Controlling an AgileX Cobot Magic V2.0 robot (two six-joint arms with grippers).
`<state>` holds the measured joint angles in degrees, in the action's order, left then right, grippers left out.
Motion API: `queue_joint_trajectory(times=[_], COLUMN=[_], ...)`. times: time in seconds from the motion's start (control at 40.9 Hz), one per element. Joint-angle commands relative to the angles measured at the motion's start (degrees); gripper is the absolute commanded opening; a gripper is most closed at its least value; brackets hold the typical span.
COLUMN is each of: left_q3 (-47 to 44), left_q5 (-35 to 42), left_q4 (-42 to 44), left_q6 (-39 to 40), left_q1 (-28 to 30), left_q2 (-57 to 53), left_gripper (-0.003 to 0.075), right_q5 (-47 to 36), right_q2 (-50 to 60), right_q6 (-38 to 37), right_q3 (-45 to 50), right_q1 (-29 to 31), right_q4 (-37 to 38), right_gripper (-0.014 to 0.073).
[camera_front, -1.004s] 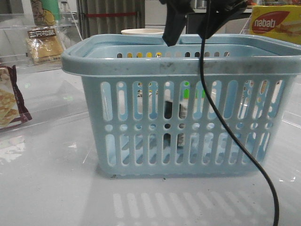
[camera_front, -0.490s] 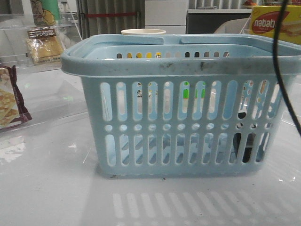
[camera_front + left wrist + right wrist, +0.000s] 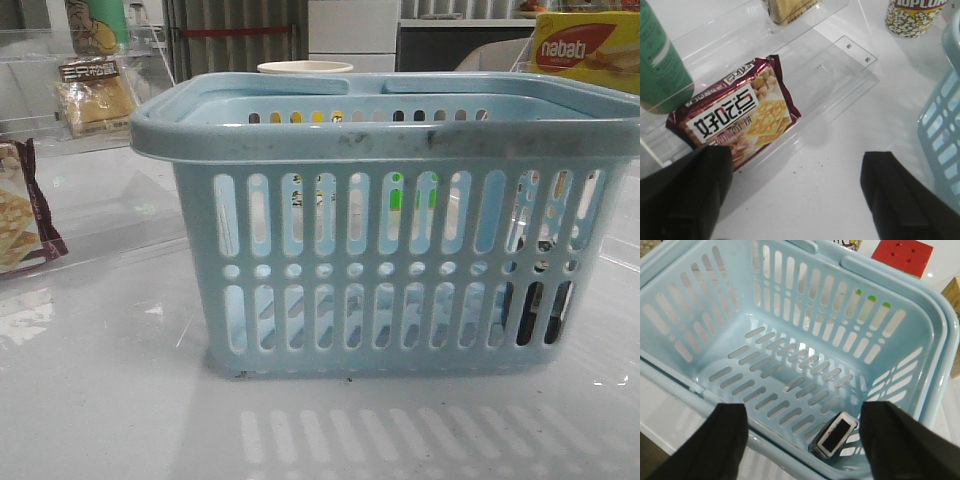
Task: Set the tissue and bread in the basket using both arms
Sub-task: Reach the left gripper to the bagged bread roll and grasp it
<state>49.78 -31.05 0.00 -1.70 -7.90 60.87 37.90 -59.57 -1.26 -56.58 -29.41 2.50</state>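
The light blue basket (image 3: 380,135) stands mid-table. The dark tissue pack (image 3: 836,435) with its paler top lies inside it against a corner wall; in the front view it shows through the lower right slots (image 3: 535,305). My right gripper (image 3: 805,440) is open and empty above the basket's rim (image 3: 935,340), over the tissue. The bread (image 3: 95,95) sits on a clear shelf at the far left; it also shows in the left wrist view (image 3: 787,7). My left gripper (image 3: 797,200) is open and empty above bare table. Neither gripper shows in the front view.
A maroon-edged snack bag (image 3: 737,112) lies in a clear acrylic tray near my left gripper, also at the front view's left edge (image 3: 20,220). A green bottle (image 3: 660,60), a popcorn cup (image 3: 912,15), a red cube (image 3: 902,255) and a yellow box (image 3: 585,45) stand around.
The right gripper and its cable have left the front view. The tissue, seen mid-basket a second ago, now rests in the basket's lower right corner.
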Motion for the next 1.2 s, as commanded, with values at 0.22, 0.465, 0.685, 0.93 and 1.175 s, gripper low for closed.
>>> queue_joint_trajectory(times=[0.22, 0.465, 0.685, 0.93, 1.175], left_q3=[16.26, 28.82, 37.45, 43.72, 44.66], left_q5=[9.86, 9.55, 9.75, 13.40, 20.14], left_q4=[-0.59, -0.59, -0.59, -1.68, -1.68], left_q6=[0.04, 0.32, 0.57, 0.78, 0.78], left_q1=[-0.30, 0.31, 2.68, 4.39, 3.94], left_q2=[20.02, 33.03, 41.19, 48.02, 51.25], left_gripper=[0.0582, 0.0582, 0.0582, 0.0581, 0.0581], right_q5=[-4.20, -4.20, -4.20, -4.20, -4.20], right_q2=[1.23, 1.23, 1.23, 1.23, 1.23], right_q6=[0.25, 0.25, 0.25, 0.25, 0.25], right_q3=[-1.64, -1.64, -1.64, -1.64, -1.64], right_q1=[-0.06, -0.06, -0.06, -0.06, -0.06], right_q4=[1.14, 1.14, 1.14, 1.14, 1.14], right_gripper=[0.0570, 0.0570, 0.0570, 0.0570, 0.0570])
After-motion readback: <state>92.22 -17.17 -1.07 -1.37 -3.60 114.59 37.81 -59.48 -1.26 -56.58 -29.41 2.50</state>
